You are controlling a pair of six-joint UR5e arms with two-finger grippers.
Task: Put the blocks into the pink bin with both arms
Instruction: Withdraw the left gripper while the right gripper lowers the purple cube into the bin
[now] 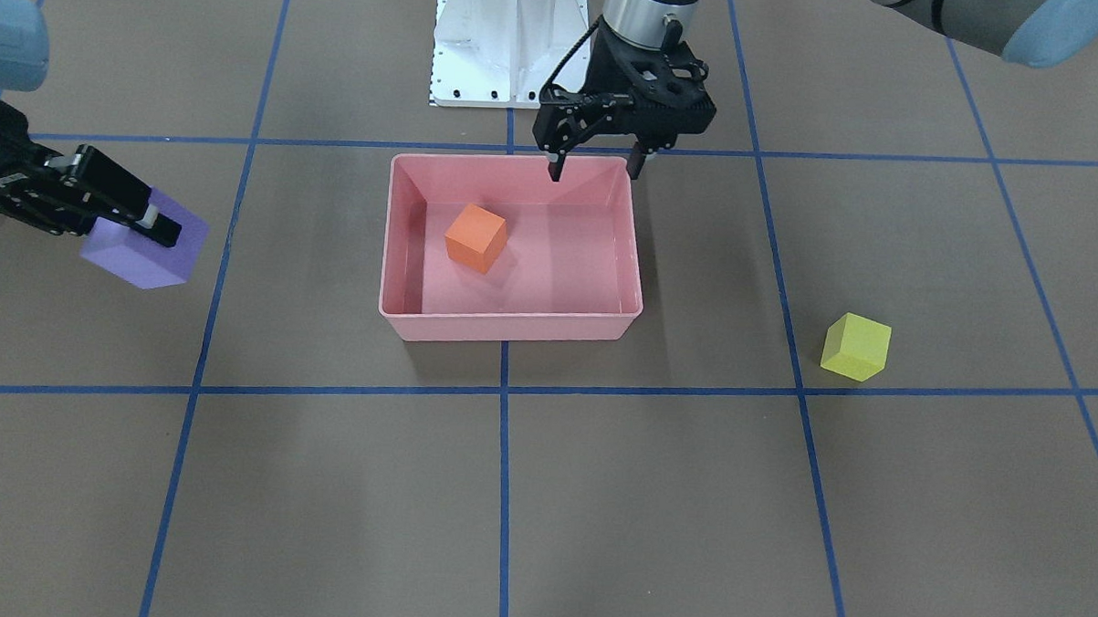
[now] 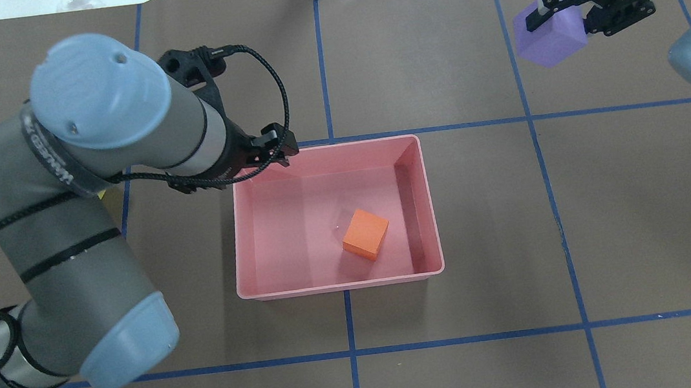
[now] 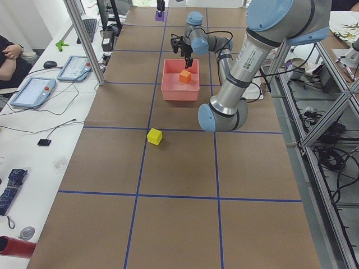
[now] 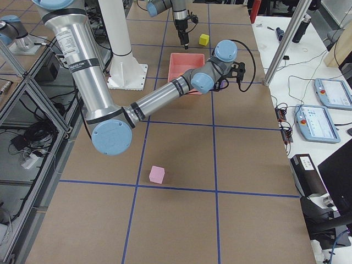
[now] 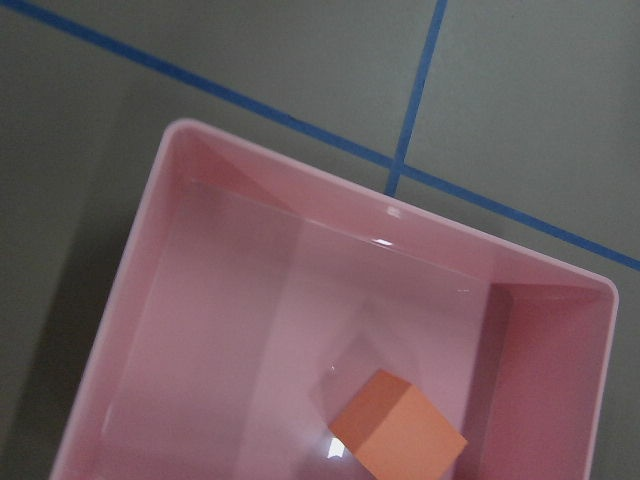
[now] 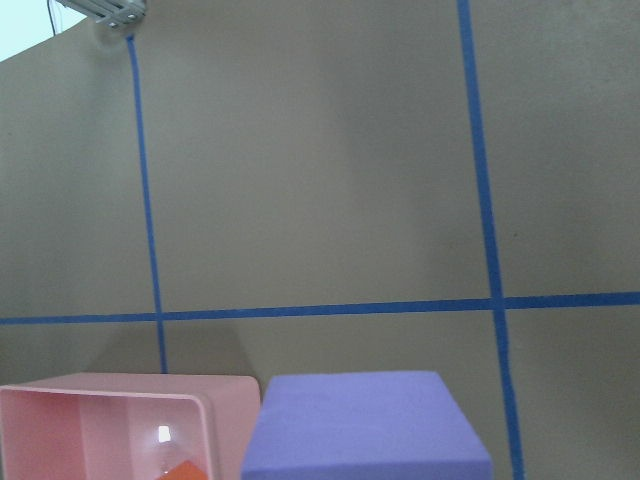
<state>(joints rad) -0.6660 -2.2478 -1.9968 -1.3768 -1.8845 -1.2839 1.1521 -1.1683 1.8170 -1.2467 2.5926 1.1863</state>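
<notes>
Tabletop (image 2: pixel 483 204): brown paper, marked into squares by blue tape lines.
Yellow-green cube (image 1: pixel 856 347): furthest left, alone on the tabletop, well apart from the bin and a little further from the robot than the bin's far wall.
Left gripper (image 1: pixel 596 170): hangs above the bin's left part, pointing down. Its fingers are spread apart with nothing between them, and they touch neither the bin nor the cube inside.
Pink bin (image 2: pixel 297 225): mid-tabletop, astride a blue tape line, long sides running left to right.
Orange cube (image 2: pixel 366 234): inside the bin, on its floor, in the near right part. It is turned askew to the walls and stands clear of them.
Right gripper (image 2: pixel 562 23): at the far right of the tabletop, well apart from the bin, fingers clamped on two opposite faces of the purple cube.
Purple cube (image 2: pixel 546 44): held between those fingers. It is lifted clear of the tabletop.
Pale pink cube (image 4: pixel 157 174): furthest right, alone on the tabletop on the near side, well apart from everything else.
</notes>
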